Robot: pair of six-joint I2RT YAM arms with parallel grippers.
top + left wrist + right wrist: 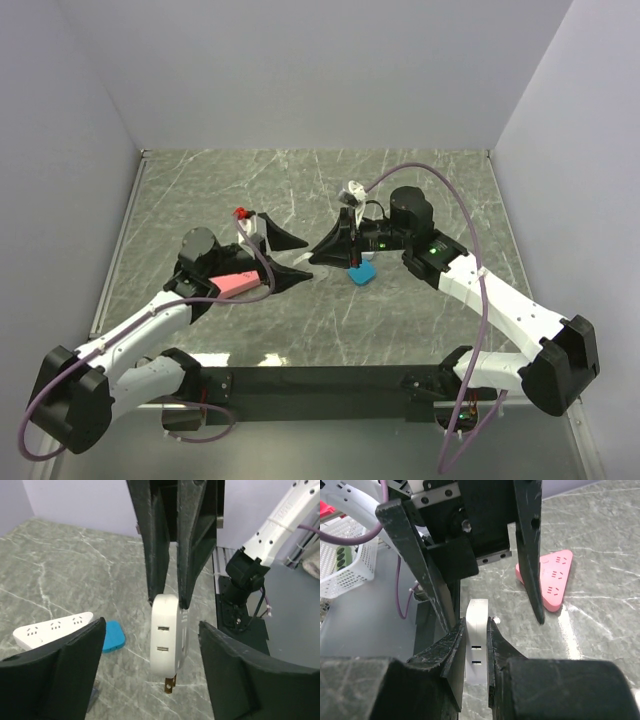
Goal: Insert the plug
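Right gripper clamped tight on the white plug, left gripper wide open around it, holding nothing

Top view: both meet mid-frame over the surface, pink power strip just lower left. Left wrist: plug hangs centre frame, prongs down, clear of the left jaws, so probably a handover. Right wrist: fingers pinch its sides, keeping it upright.

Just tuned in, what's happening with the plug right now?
Looks like a mid-air handover. The right gripper is shut on the white plug, holding it off the table. The left gripper is open, straddling the plug, not yet gripping. The white power strip and pink power strip lie on the table.
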